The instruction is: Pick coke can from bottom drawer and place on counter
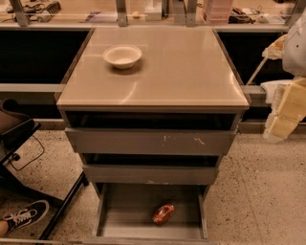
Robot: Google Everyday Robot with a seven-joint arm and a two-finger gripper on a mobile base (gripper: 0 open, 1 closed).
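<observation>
The coke can [163, 214] is small, shiny and red. It lies on its side on the flat floor of the open bottom drawer [124, 215], right of the middle. The counter [181, 72] is the glossy tan top of the grey cabinet above it. My gripper [286, 112] is a pale yellowish-white shape at the right edge of the view, level with the counter's front edge. It hangs beside the cabinet, far above and to the right of the can, and holds nothing that I can see.
A white bowl [122, 56] stands on the counter at the back left. A grey drawer with white scratches [150, 142] juts out above the bottom drawer. A chair base [28, 158] and a person's sneaker [26, 214] are at the left. A cluttered desk [143, 12] runs behind.
</observation>
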